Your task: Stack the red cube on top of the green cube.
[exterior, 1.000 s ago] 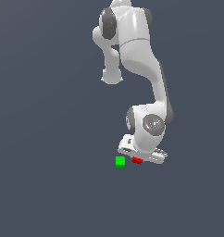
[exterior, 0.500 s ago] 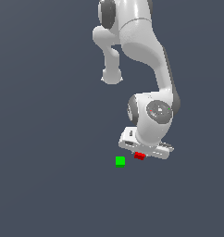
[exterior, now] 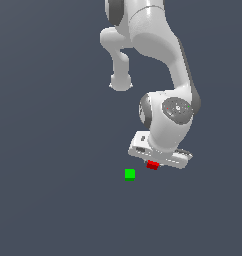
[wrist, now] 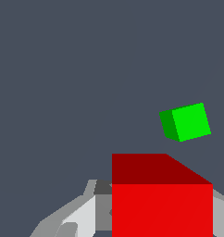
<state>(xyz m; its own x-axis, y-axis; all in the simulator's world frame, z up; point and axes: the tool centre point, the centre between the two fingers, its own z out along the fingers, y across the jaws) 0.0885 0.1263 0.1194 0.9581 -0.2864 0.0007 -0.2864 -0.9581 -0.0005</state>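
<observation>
1. Green cube [exterior: 129,174]: it sits alone on the bare grey floor [exterior: 53,200], at about 8 o'clock from my gripper [exterior: 154,165] in the exterior view. Near it, not touching. Nothing lies on top of it, so its upper face is free to take the stack.

2. Red cube [exterior: 152,165]: tucked right under my hand, at about 2 o'clock from the green cube. Only its lower part shows below the white hand body. In the wrist view it fills the near field between my fingers [wrist: 81,215], with grey finger parts showing on either side of it.

3. Fingers: closed on the red cube, one to each side. I judge the hold firm, since the cube sits square and centred.

4. Height: I cannot tell whether the red cube is clear of the floor. No gap can be read below it.

5. Stage, as I judge it: grasp made, carry to the green cube not yet finished. The stack is not yet made.

6. Next move needs lift above the green cube's top, then a short shift toward 8 o'clock. Risk: coming in low would knock the green cube aside.
</observation>
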